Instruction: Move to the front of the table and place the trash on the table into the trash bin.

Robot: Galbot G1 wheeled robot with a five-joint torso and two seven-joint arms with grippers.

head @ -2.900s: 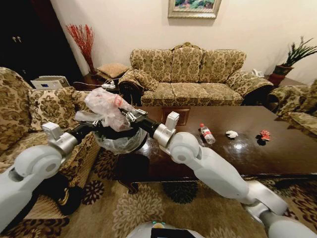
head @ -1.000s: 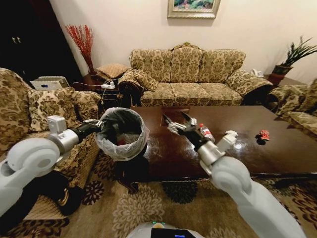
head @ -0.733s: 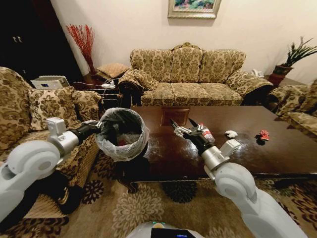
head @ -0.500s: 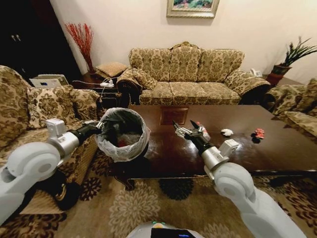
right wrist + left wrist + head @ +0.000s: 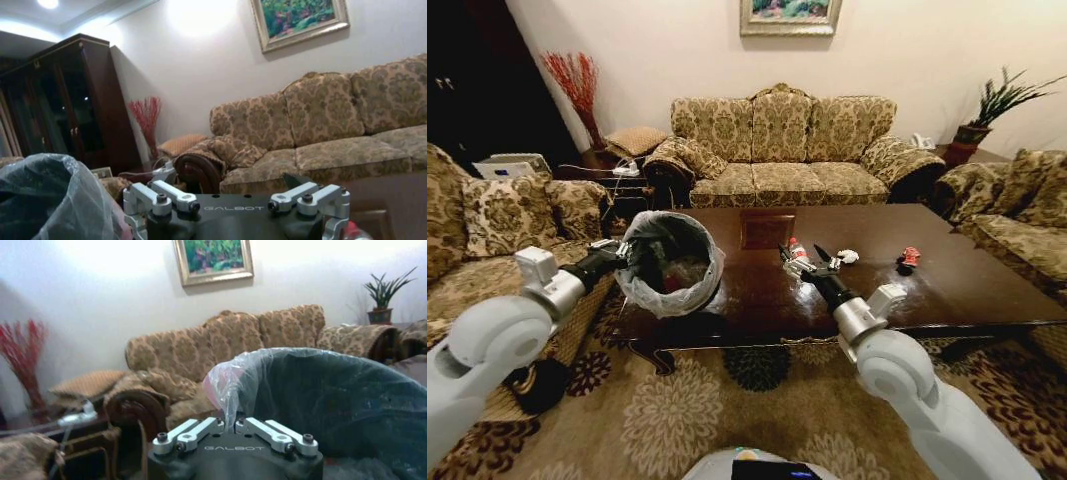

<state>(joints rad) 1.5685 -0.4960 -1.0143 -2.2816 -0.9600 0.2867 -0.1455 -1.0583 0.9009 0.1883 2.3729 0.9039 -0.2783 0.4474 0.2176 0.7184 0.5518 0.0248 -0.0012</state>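
Bin held at frame left; bottle is next in reach.

Left end effector [image 5: 619,248], closed on the trash bin [image 5: 668,262] liner. Centre frame, right end effector [image 5: 804,262] is spread and empty, now beside the bottle [image 5: 796,249] on the tabletop [image 5: 947,285]. Bottle: judged light, stiff, slippery; grip mid-body. Pink bag bundle now binned.
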